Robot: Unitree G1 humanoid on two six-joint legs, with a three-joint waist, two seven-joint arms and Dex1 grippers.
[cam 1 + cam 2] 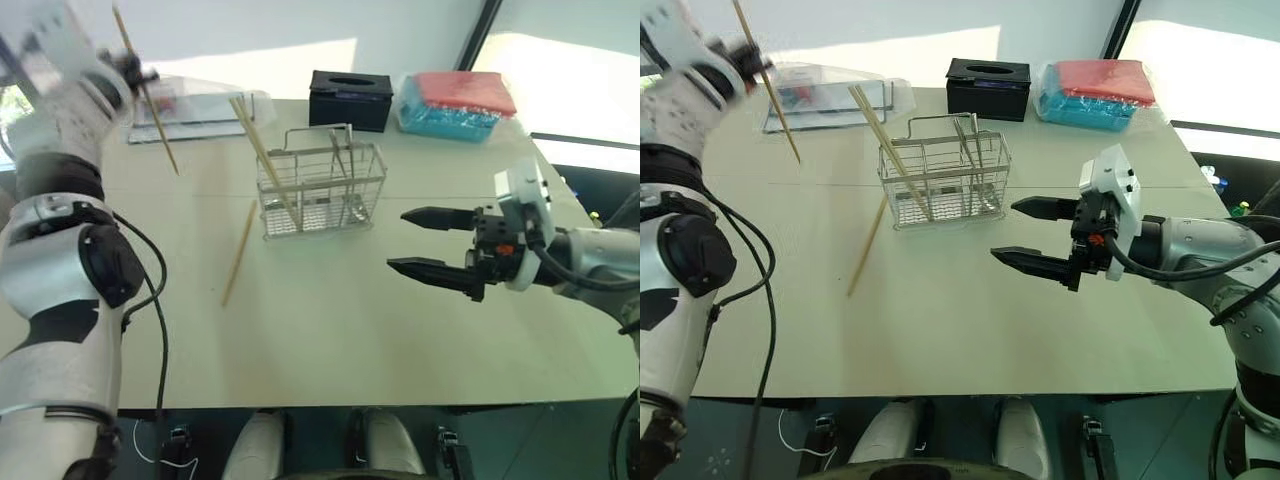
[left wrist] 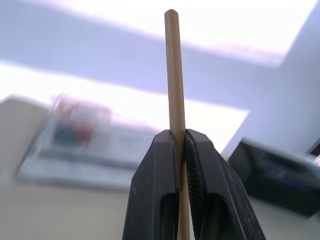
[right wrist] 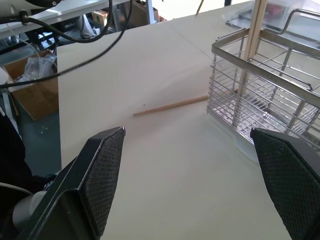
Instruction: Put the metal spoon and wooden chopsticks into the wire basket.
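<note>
My left gripper (image 1: 135, 75) is raised high at the far left and is shut on one wooden chopstick (image 1: 160, 130), which hangs slanted above the table; the left wrist view shows the stick (image 2: 174, 70) pinched between the black fingers (image 2: 150, 190). The wire basket (image 1: 320, 190) stands mid-table with two chopsticks (image 1: 265, 155) leaning in its left compartment. A thin silvery handle (image 1: 339, 160), apparently the metal spoon, stands in a right compartment. Another chopstick (image 1: 240, 250) lies flat on the table left of the basket. My right gripper (image 1: 397, 238) hovers open to the right of the basket, holding nothing.
A black tissue box (image 1: 350, 98) and a blue-and-red pack (image 1: 455, 105) sit behind the basket. A clear plastic case (image 1: 200, 110) lies at the back left. A cardboard box (image 3: 32, 92) stands on the floor beyond the table's left edge.
</note>
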